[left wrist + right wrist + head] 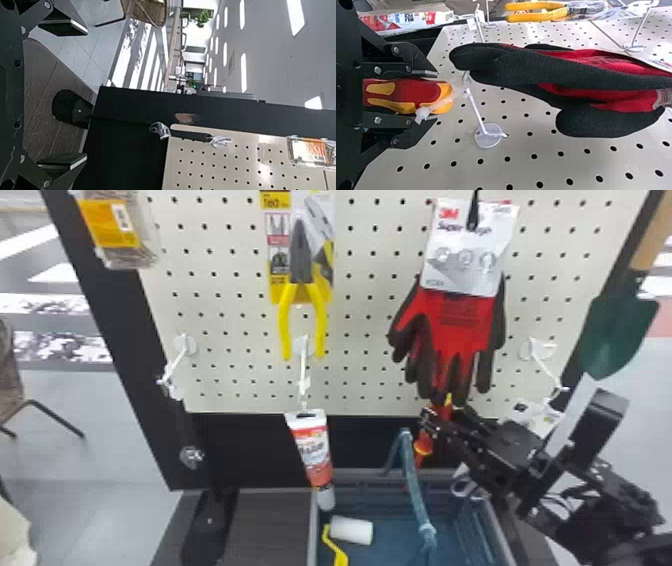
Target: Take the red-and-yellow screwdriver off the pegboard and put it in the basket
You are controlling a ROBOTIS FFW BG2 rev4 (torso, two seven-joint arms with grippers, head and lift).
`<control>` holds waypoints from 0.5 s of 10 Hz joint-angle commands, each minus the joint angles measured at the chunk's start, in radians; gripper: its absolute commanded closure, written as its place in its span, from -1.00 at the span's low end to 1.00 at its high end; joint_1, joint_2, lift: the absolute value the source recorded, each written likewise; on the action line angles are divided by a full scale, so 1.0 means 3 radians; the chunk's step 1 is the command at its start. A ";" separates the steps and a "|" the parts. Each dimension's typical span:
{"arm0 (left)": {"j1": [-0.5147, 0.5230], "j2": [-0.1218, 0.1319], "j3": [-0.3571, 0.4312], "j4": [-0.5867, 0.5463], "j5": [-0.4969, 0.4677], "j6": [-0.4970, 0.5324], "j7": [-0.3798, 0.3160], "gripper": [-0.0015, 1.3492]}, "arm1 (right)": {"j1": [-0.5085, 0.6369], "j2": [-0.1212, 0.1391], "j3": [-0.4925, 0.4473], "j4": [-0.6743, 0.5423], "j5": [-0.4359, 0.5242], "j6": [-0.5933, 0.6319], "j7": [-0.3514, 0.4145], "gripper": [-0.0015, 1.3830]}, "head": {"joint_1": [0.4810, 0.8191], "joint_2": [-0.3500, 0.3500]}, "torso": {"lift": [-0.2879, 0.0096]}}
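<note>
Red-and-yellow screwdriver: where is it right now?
On the robot's right, in the head view, the red-and-yellow screwdriver is just below the red-and-black gloves; the right wrist view shows its handle between the two fingers of the right claw.

Over there the right arm (590,502) slants up toward the pegboard's (370,387) lower edge, right of its middle, the right gripper's (441,413) jaws nearly parallel and clamped. The left gripper (85,94) faces the lower left corner, jaws wide apart.
</note>
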 commanded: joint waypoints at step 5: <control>-0.0002 0.0005 -0.0005 0.0000 0.0005 0.0005 0.0001 -0.72 | 0.0146 0.0010 -0.0080 -0.0293 -0.0035 0.0026 0.0000 0.74 | -0.60 0.00 | 0.26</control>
